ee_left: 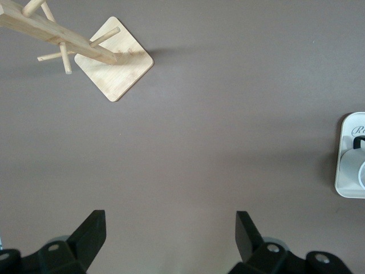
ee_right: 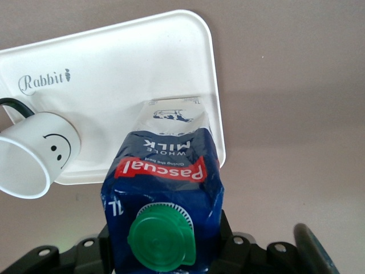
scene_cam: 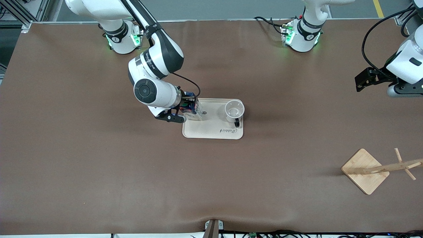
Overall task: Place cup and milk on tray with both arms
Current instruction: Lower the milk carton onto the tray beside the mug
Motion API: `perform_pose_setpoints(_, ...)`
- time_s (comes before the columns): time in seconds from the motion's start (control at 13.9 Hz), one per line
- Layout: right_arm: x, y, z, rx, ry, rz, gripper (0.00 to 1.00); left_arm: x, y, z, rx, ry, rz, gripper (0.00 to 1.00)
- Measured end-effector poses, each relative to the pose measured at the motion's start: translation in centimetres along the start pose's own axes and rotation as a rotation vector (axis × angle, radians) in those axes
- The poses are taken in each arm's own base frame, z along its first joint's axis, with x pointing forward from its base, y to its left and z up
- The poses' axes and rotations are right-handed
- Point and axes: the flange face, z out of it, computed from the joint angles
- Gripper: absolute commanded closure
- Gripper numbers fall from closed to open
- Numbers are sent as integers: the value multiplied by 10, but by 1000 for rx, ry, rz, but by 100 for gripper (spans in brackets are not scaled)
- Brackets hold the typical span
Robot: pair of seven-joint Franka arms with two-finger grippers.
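Front view, centre of frame: milk (scene_cam: pixel 193 109) stands upright, long axis vertical, at the tray (scene_cam: pixel 211 132) end toward the right arm's base. Right tool (scene_cam: pixel 187 107) is clamped on the carton's upper part, just under the green cap; in the right wrist view the carton's base (ee_right: pixel 171 114) looks to sit on or barely above the tray surface near its rim, can't tell which. So what the next move turns on: carton is directly below the tool, over the tray, w/ only release + a straight lift left, in my judgement. Right arm reaches from upper left of frame, elbow bent, wrist turned down over that tray end.

Cup (scene_cam: pixel 234 111) is upright on the tray at its other end, handle toward the front camera, clearly apart from the milk.

Left tool (scene_cam: pixel 366 79) hangs at the right edge of frame, over bare bench (scene_cam: pixel 99 172), well apart from the tray; jaws wide, nothing between them in the left wrist view. That arm waits. Wooden rack (scene_cam: pixel 380 168) lies at lower right.
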Motion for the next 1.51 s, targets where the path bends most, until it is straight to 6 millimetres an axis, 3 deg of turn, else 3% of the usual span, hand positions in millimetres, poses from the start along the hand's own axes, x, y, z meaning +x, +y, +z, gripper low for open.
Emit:
perform_pose_setpoints(0.36, -1, -2, 0, -26, 20, -19, 96, 0, 0, 0, 0, 0, 0, 0)
perform_pose_setpoints(0.43, -1, -2, 0, -26, 20, -19, 90, 0, 0, 0, 0, 0, 0, 0)
perform_pose_setpoints(0.5, -1, -2, 0, -26, 20, -17, 76, 0, 0, 0, 0, 0, 0, 0)
perform_pose_setpoints(0.79, -1, -2, -1, -25, 23, -4, 70, 0, 0, 0, 0, 0, -1, 0)
perform_pose_setpoints(1.01, -1, -3, -1, -24, 24, -2, 16, 0, 0, 0, 0, 0, -2, 0)
perform_pose_setpoints(1.51, 1, -3, 2, -22, 29, 1, 5, 0, -1, 1, 0, -1, -8, 0)
